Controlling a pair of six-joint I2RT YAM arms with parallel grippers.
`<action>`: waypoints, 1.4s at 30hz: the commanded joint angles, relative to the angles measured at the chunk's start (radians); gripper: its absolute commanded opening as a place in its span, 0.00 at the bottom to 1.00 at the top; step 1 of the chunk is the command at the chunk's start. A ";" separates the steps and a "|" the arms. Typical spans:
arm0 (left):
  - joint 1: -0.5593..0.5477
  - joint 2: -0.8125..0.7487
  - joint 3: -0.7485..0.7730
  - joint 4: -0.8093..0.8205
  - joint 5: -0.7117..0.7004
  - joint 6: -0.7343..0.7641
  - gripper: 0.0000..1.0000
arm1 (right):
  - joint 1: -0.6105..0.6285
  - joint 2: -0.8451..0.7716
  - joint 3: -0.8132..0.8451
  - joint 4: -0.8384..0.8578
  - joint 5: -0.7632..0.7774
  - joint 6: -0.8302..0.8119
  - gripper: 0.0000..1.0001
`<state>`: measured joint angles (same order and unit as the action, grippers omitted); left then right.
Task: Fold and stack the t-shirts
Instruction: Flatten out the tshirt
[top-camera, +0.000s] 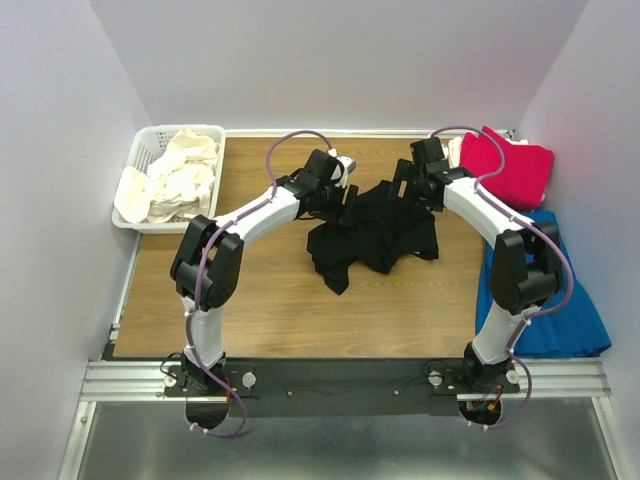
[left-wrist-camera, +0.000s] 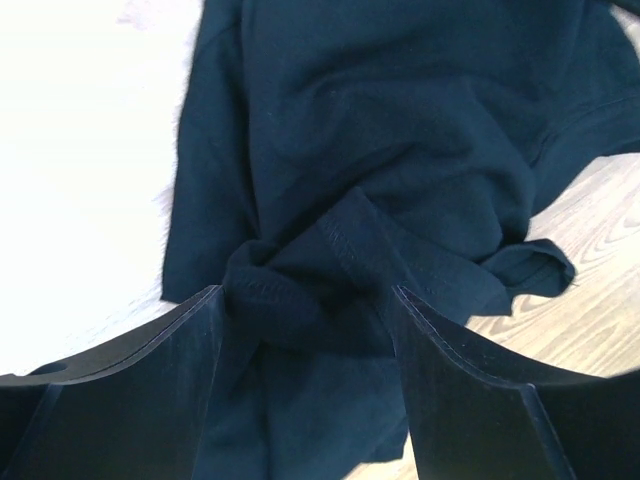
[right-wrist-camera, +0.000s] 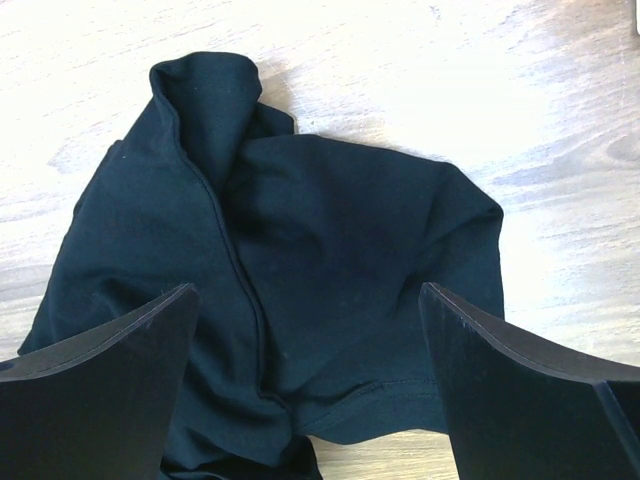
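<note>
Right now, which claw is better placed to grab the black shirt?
Probably the left claw: a bunched fold of the black shirt sits between its open fingers. The right claw is open too, but it is over flatter cloth.

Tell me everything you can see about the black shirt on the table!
The soft black cotton-looking t-shirt lies crumpled and unfolded on the brown wooden table, mid-table, toward the far side. Stitched hems show; no print is visible. The left tool stands open astride a bunched fold, and the right tool is open over another part. Nothing grips it.
</note>
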<state>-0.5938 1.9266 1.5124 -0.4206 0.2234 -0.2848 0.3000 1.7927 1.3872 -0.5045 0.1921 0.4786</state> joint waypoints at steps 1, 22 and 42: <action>-0.012 0.046 0.031 0.006 0.030 0.018 0.75 | 0.007 -0.021 -0.013 -0.023 -0.006 0.022 1.00; 0.043 -0.012 0.109 -0.098 -0.335 0.049 0.00 | 0.005 0.007 -0.017 -0.023 -0.040 0.032 1.00; 0.324 -0.178 0.200 -0.043 -0.556 -0.016 0.00 | 0.024 0.066 -0.016 -0.034 -0.108 -0.001 0.92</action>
<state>-0.2836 1.7515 1.6886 -0.4999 -0.2962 -0.2779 0.3088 1.8664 1.3842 -0.5179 0.1127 0.4965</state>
